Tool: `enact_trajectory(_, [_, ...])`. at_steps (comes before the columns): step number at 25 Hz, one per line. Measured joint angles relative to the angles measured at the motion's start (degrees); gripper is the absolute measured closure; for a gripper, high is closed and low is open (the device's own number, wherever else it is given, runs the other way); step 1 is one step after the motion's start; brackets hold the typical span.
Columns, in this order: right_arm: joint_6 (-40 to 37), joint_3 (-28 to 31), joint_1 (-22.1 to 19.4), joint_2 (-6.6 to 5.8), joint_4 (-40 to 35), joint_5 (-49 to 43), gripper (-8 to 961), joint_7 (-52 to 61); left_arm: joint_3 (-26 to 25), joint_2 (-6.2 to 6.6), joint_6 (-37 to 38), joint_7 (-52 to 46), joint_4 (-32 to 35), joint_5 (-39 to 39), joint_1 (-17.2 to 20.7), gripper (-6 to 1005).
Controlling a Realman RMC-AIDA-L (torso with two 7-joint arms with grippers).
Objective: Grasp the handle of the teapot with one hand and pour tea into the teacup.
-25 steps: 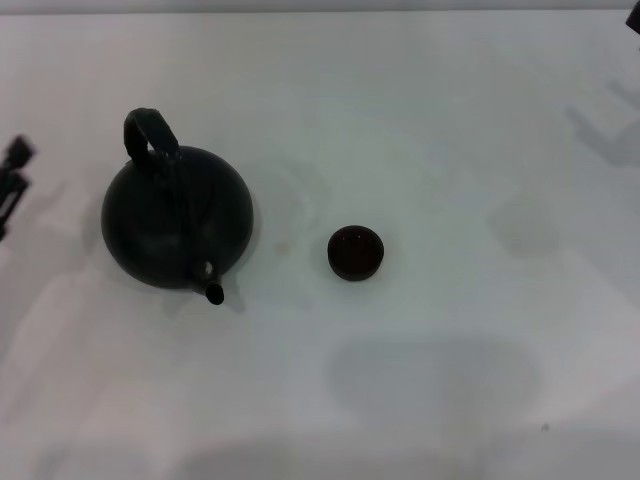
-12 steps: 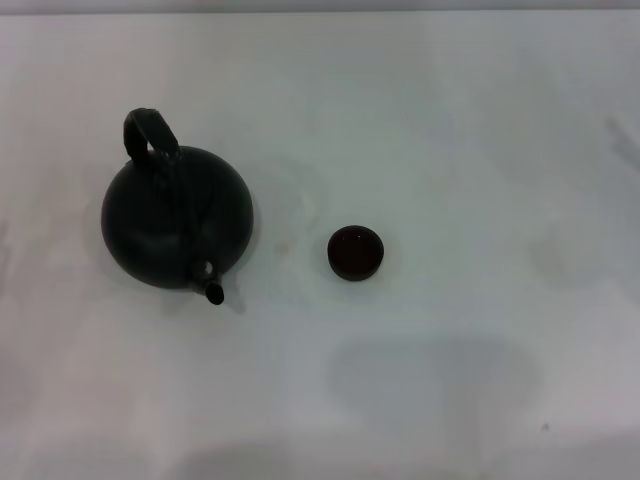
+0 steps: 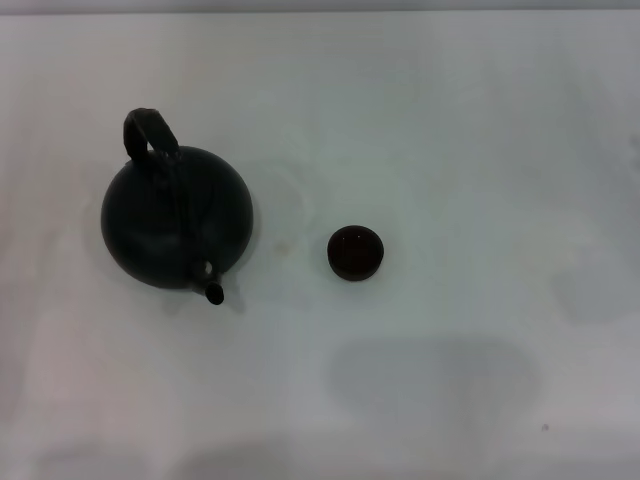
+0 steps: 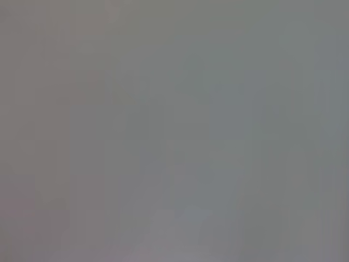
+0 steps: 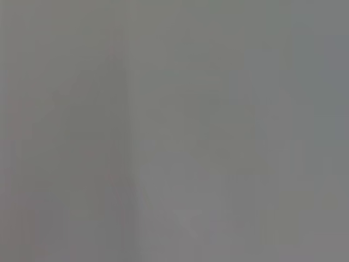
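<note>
On the white desk (image 3: 450, 120) the teapot (image 3: 177, 218) stands upright left of the teacup (image 3: 356, 252), unmoved, while both claws have left view, the left part open and the right wide open, so nothing holds the handle (image 3: 150, 135).

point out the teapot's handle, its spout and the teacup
Dark round teapot's looped handle (image 3: 152, 137), head view, on the top of the arch.
Teapot's short spout (image 3: 214, 293), head view, on its open tip.
Small dark round teacup (image 3: 355, 251), head view, on its inside centre.
</note>
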Motion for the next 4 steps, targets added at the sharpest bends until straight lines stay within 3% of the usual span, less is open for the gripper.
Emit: enact_trajectory(4, [0.1, 0.0, 0.1, 0.00, 1.0, 0.4, 104, -2.2, 0.0, -0.12, -0.3, 1.1, -1.6, 0.0, -0.3, 482])
